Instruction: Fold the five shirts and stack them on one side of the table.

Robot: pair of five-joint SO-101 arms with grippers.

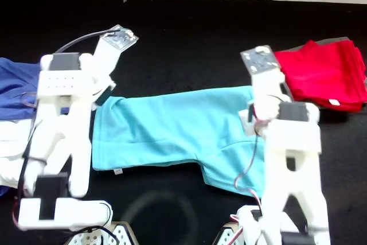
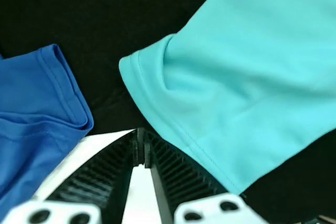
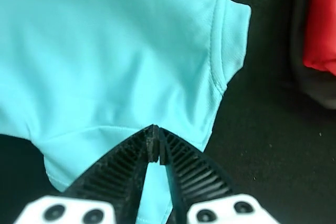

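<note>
A turquoise shirt [image 1: 172, 127] lies spread across the middle of the black table, one sleeve [image 3: 231, 35] pointing toward the front. My left gripper [image 2: 140, 148] is shut with nothing in it, just off the shirt's left corner [image 2: 157, 77], between it and a blue shirt [image 2: 37, 108]. My right gripper [image 3: 156, 145] is shut too, its tips low over the turquoise cloth near the sleeve seam. In the high view the left gripper [image 1: 104, 94] is at the shirt's left edge and the right gripper [image 1: 252, 113] at its right end.
A folded red shirt [image 1: 324, 73] rests on a dark folded garment [image 3: 315, 90] at the back right. The blue shirt [image 1: 17, 87] lies at the left edge with white cloth [image 1: 10, 142] beside it. Bare black table [image 1: 189, 44] stretches behind the turquoise shirt.
</note>
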